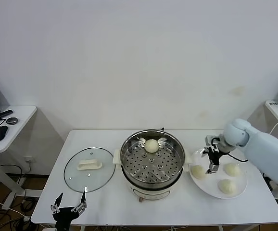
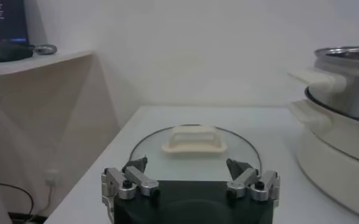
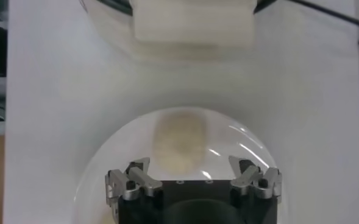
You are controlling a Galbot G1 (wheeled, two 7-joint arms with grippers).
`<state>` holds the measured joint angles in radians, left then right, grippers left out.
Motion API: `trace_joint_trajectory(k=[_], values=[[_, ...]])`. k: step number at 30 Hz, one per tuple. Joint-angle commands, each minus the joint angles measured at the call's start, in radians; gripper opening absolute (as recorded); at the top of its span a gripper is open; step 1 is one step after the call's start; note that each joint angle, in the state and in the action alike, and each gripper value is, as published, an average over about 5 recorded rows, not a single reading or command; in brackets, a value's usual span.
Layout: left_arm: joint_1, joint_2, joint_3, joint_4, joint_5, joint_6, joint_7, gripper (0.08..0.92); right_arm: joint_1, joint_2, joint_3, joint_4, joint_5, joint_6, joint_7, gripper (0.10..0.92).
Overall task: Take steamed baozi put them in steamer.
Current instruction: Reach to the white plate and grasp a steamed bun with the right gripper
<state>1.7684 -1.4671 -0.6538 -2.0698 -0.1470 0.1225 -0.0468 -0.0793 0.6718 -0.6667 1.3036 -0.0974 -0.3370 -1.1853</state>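
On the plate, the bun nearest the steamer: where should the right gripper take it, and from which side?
Judging by its shape, across the widest part of the bun, coming straight down from above. It is a smooth dome with no handle or edge, lying flat on the plate apart from its neighbours. The open right gripper hangs just over it, so little repositioning seems needed.

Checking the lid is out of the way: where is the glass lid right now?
In the head view the glass lid lies flat on the table, on the robot's left beside the steamer.

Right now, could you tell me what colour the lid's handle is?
Cream-white; the lid's handle shows best in the left wrist view.
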Motion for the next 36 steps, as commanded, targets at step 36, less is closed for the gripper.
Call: trace_joint_trajectory(k=[36], values=[[0.022, -0.019, 0.011, -0.023, 0.008, -0.004, 0.004, 0.823, -0.128, 0.092, 0.109, -0.099, -0.104, 0.041, 0.008, 0.823]])
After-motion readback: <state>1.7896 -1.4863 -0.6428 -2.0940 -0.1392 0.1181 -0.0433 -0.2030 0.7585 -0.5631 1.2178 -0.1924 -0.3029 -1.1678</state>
